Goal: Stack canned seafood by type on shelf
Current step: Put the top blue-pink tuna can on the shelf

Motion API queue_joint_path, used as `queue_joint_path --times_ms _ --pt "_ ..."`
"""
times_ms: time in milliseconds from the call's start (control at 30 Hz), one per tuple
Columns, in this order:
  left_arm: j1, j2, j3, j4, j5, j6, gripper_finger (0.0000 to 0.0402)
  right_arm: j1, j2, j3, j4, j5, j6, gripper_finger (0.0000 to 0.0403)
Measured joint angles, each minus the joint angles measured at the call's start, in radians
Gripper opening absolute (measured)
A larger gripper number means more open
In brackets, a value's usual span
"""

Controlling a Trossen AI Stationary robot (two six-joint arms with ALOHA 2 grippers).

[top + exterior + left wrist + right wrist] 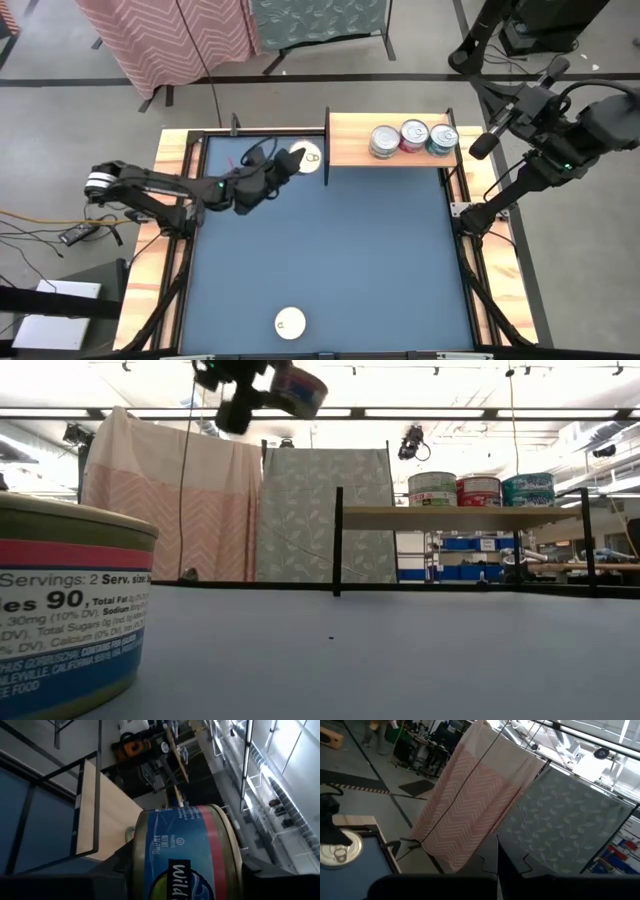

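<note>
High above bench (330,260), left fingers (292,161) grip blue tin (187,852); right fingers shut, empty. Loose grip: tin drops before shelf (345,145).

Robotics lab: hanging fabric backdrops (170,500), strip lights, storage bins (460,545).

Blue-labelled tin (187,852) with a red band clamped between the left gripper's (182,885) dark fingers (112,870), light-wood shelf (107,815) beyond, dark upright (80,802) at its end
</note>
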Motion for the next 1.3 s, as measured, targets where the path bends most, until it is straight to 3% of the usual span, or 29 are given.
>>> queue_joint_path --times_ms 433,800,1000,1200,1300 --pt "0.040 0.209 -0.003 0.338 0.023 -0.059 0.0184 0.000 0.000 0.000 0.005 -0.008 0.008 0.0008" --pt "0.131 0.348 0.121 0.303 0.102 -0.076 0.0184 0.000 0.013 0.000 0.004 -0.012 0.027 0.0008" --pt "0.178 0.385 0.179 0.079 0.195 -0.129 0.0184 0.000 0.015 0.000 0.004 -0.034 0.036 0.0008" --pt "0.200 0.413 0.233 0.091 0.221 -0.085 0.0184 0.021 0.014 0.000 0.003 -0.034 0.036 0.0008" --pt "0.216 0.422 0.257 0.003 0.221 -0.050 0.0184 0.035 0.014 0.000 0.001 -0.032 0.036 0.0008"
